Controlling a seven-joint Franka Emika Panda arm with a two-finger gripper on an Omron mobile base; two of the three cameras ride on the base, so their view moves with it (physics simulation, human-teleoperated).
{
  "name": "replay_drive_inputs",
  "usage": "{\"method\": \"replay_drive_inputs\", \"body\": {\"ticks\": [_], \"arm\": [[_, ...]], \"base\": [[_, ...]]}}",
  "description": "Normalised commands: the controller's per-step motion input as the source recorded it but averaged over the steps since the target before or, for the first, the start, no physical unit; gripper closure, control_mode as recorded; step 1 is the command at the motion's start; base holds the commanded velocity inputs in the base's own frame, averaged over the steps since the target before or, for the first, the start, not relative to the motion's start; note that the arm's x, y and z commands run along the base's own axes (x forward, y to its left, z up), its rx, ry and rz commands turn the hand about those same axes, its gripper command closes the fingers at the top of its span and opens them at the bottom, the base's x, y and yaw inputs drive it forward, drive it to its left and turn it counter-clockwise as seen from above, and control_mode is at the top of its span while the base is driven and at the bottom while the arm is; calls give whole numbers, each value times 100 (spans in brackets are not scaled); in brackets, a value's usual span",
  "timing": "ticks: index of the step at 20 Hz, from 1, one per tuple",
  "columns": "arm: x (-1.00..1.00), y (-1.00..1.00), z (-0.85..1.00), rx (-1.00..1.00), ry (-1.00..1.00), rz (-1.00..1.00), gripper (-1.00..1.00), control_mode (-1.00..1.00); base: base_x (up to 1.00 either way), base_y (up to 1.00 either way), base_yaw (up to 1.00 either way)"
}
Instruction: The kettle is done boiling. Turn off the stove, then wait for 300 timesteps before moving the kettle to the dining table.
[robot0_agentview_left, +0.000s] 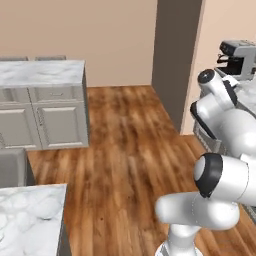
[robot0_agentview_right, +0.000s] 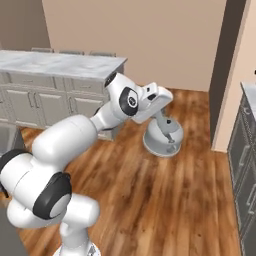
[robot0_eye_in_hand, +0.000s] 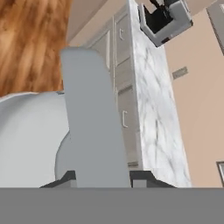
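Observation:
The white-grey kettle (robot0_agentview_right: 163, 136) hangs in the air above the wooden floor, clear of any surface. My gripper (robot0_agentview_right: 159, 111) is shut on its arched handle (robot0_eye_in_hand: 92, 122), which runs up the middle of the hand view as a broad grey band. The kettle's domed body (robot0_eye_in_hand: 26, 140) curves away to the left below the handle. A corner of a white, grey-veined marble top (robot0_agentview_left: 30, 215) lies at the lower left of the left base view with a grey chair (robot0_agentview_left: 11, 167) beside it; I take it for the dining table. The stove is out of view.
A marble counter on panelled cabinets (robot0_agentview_left: 42, 72) (robot0_agentview_right: 60, 64) stands across the floor ahead. Another marble counter with drawers (robot0_eye_in_hand: 151, 109) carries a grey coffee machine (robot0_agentview_left: 239, 56) (robot0_eye_in_hand: 166, 17). Open wooden floor (robot0_agentview_left: 125, 150) lies between them, and a dark wall column (robot0_agentview_left: 175, 55) rises beyond.

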Motion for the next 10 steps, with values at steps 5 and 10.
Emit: {"method": "replay_drive_inputs", "body": {"ticks": [5, 10], "arm": [[0, 0, 0, 0, 0, 0, 100, 100], [0, 0, 0, 0, 0, 0, 100, 100]], "base": [[100, -35, 26], [94, -39, 29]]}}
